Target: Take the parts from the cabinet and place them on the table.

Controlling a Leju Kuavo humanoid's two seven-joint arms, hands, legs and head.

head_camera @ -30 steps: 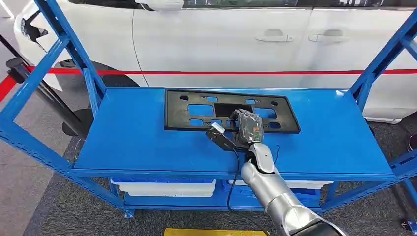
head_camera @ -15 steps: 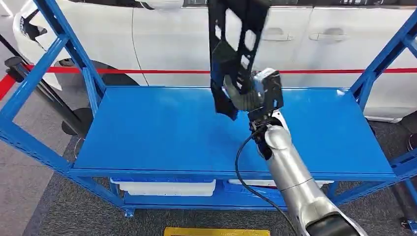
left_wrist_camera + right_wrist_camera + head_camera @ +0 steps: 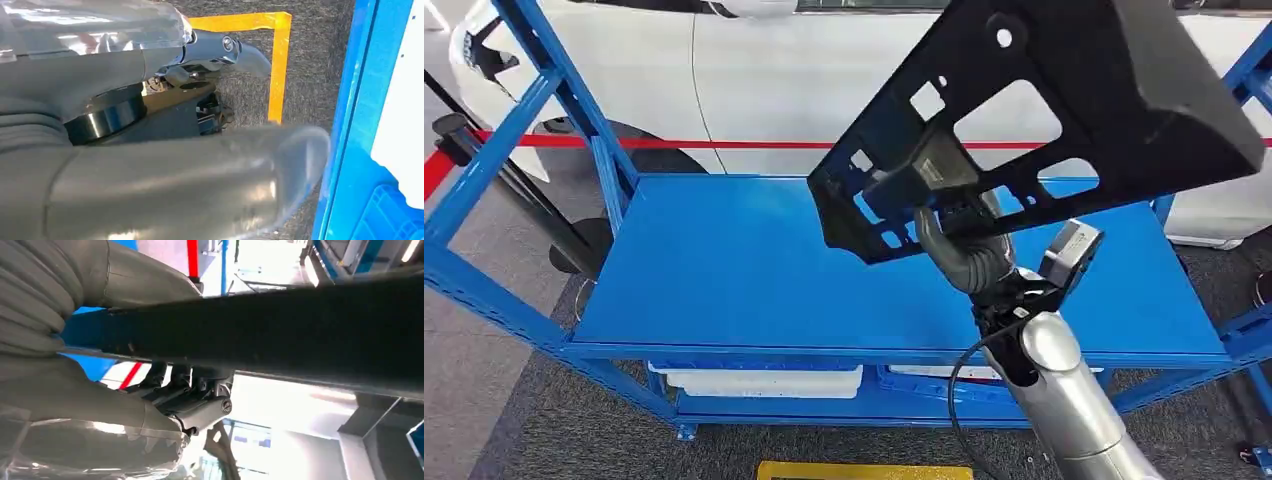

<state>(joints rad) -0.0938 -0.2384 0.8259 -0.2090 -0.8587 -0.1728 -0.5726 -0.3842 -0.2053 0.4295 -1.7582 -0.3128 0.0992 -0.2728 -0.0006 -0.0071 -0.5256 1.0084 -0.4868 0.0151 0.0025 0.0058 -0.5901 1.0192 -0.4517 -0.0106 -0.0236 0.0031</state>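
One black plastic panel [image 3: 1064, 110], held tilted in the air above the right half of the blue shelf [image 3: 724, 270], clear of its top. Gripped near the middle of its long edge by the right hand [image 3: 959, 245], fingers curled around it. Left hand [image 3: 165, 170] hanging over grey carpet [image 3: 310, 60]; fingers' state unclear. White car [image 3: 754, 90] behind.

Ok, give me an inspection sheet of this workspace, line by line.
Surface: blue shelf top, bare.
Job's things: black plastic part, lifted clear of the shelf, tilted, close to the camera.
Clutter: white bins on the lower shelf.
Hands: right hand grips the part from beneath; left hand hangs low beside the rack, state unclear.
Cables: black cable loops along the right forearm.
Surroundings: white car behind the rack, red line along it, yellow floor tape.
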